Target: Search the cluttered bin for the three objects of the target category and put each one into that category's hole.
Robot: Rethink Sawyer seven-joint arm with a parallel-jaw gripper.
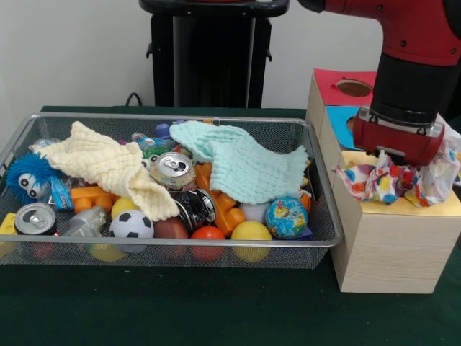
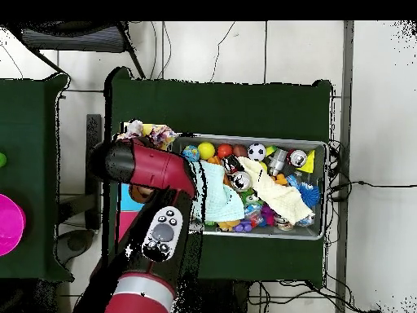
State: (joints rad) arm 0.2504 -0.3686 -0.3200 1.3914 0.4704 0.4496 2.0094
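The wire mesh bin (image 1: 180, 245) sits on the green table, full of clutter; it also shows in the overhead view (image 2: 252, 138). No dotted cloth shows inside it. My gripper (image 1: 398, 167) hangs over the yellow top (image 1: 446, 205) of the wooden box, right of the bin. Crumpled white cloth with coloured dots (image 1: 382, 180) is bunched under and around the gripper on that yellow top, and hides the tips. I cannot tell how many cloths are in the bunch. It also shows in the overhead view (image 2: 159, 133). The yellow hole is hidden beneath cloth and gripper.
A cream waffle cloth (image 1: 108, 166) and a mint waffle cloth (image 1: 241, 162) lie over balls, cans and toys in the bin. Behind the yellow top are the blue top (image 1: 337, 115) and the red-topped hole (image 1: 354, 88). The robot pedestal (image 1: 212, 58) stands behind.
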